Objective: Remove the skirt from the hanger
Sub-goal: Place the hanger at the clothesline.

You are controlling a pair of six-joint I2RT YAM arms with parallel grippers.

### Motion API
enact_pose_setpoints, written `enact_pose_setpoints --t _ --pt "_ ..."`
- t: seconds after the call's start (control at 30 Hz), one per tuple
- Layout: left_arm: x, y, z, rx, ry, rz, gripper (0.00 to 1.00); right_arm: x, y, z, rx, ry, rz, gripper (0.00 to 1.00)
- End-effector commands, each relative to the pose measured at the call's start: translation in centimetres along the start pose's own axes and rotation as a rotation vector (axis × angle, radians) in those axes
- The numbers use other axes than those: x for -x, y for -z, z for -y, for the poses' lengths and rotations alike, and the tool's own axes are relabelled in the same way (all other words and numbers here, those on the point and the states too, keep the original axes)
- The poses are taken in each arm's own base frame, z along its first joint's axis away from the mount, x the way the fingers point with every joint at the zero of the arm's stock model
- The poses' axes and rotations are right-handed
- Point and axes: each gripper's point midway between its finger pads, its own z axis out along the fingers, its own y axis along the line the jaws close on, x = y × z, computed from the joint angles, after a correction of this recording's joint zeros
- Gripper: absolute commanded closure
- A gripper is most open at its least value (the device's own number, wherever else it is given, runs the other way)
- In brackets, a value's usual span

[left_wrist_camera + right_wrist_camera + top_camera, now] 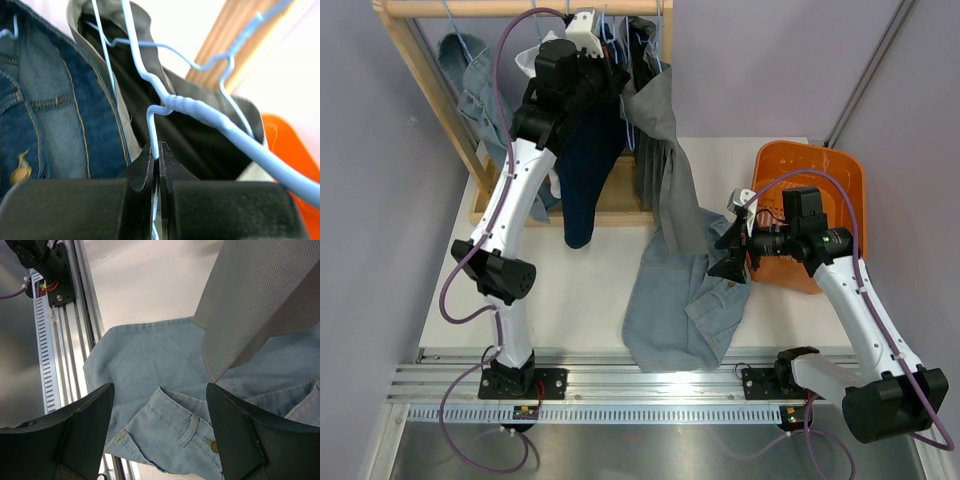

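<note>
White table (580, 290), lower centre: pale denim garment (675, 310) lies crumpled, right gripper (723, 253) over it, fingers spread. Grey skirt (665, 150) hangs upper centre on a blue wire hanger (200, 107), left gripper (157, 149) pinching the wire of another, empty hanger at the wooden rack (420, 60); lilac walls (360, 200) behind.

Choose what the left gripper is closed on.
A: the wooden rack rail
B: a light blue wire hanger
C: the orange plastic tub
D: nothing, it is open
B: in the left wrist view the left gripper is shut, with a thin strand of a light blue wire hanger pinched in it.
</note>
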Motion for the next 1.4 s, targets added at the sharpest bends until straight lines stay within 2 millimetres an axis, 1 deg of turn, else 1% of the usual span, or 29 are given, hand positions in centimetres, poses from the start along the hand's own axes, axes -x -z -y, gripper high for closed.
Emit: enact_pose_setpoints --t 0.0,0.03,0.1,0.13,0.2,0.23,0.3,0.33,0.4,0.43,0.53,0.57,0.6,0.7,0.73,0.8,0.83,0.9,1.07,1.2,1.37 --pt "5.2 -0.2 0.6 -0.027 0.049 0.184 1.0 1.5 0.4 -0.9 0.029 0.034 0.055 0.19" --pt "4.9 -0.6 0.2 -0.026 0.072 0.182 1.0 1.7 0.4 -0.9 0.036 0.041 0.057 0.19" --pt "5.4 -0.7 0.0 -0.029 0.095 0.198 1.0 2.1 0.5 -1.1 0.048 0.047 0.064 0.19" --pt "5.3 -1.0 -0.2 -0.032 0.113 0.198 1.0 2.4 0.5 -1.1 0.055 0.054 0.066 0.19" --pt "5.4 -1.2 -0.1 -0.04 0.122 0.203 1.0 2.9 0.5 -1.6 0.08 0.07 0.074 0.19" --pt "5.4 -1.1 0.0 -0.047 0.124 0.203 1.0 3.7 0.6 -1.7 0.086 0.094 0.081 0.19" --pt "5.2 -1.3 0.1 -0.053 0.129 0.198 1.0 4.6 0.5 -1.9 0.093 0.135 0.074 0.2" --pt "5.2 -1.3 0.0 -0.049 0.134 0.196 1.0 5.6 0.2 -2.1 0.097 0.166 0.063 0.2" --pt "5.3 -1.3 -0.1 -0.049 0.15 0.2 1.0 6.4 -0.2 -2.2 0.107 0.188 0.056 0.21" --pt "5.7 -1.1 -0.2 -0.047 0.155 0.209 1.0 7.2 -0.5 -2.2 0.122 0.202 0.058 0.21" --pt "5.5 -1.5 -0.4 -0.036 0.173 0.206 1.0 8.2 -1.3 -2.3 0.145 0.208 0.064 0.22" --pt "5.8 -1.4 -0.3 -0.036 0.177 0.211 1.0 8.4 -1.6 -2.7 0.159 0.211 0.065 0.22" --pt "5.2 -1.9 -0.6 -0.03 0.188 0.201 1.0 8.5 -1.8 -2.7 0.164 0.204 0.07 0.23" --pt "4.5 -2.6 -0.9 -0.023 0.206 0.188 1.0 8.6 -2.1 -2.9 0.173 0.187 0.078 0.24" --pt "4.1 -3.0 -1.1 -0.021 0.214 0.179 1.0 8.3 -2.2 -2.9 0.17 0.18 0.077 0.24" --pt "3.7 -3.5 -1.4 -0.016 0.224 0.176 1.0 8.2 -2.2 -2.8 0.163 0.179 0.077 0.24" --pt "3.2 -4.0 -1.5 -0.012 0.232 0.168 1.0 8.0 -2.1 -2.9 0.158 0.178 0.073 0.24" --pt "3.4 -4.3 -1.5 -0.014 0.23 0.181 1.0 7.7 -2.1 -2.9 0.156 0.178 0.071 0.24" --pt "2.8 -5.0 -2.2 0.015 0.222 0.18 1.0 7.2 -2.1 -3.0 0.154 0.173 0.068 0.24" --pt "2.9 -5.2 -2.3 0.019 0.223 0.193 1.0 6.9 -2.3 -3.1 0.157 0.157 0.073 0.25" --pt "4.0 -5.0 -2.2 0.021 0.235 0.235 1.0 6.7 -2.4 -3.2 0.161 0.147 0.079 0.25"
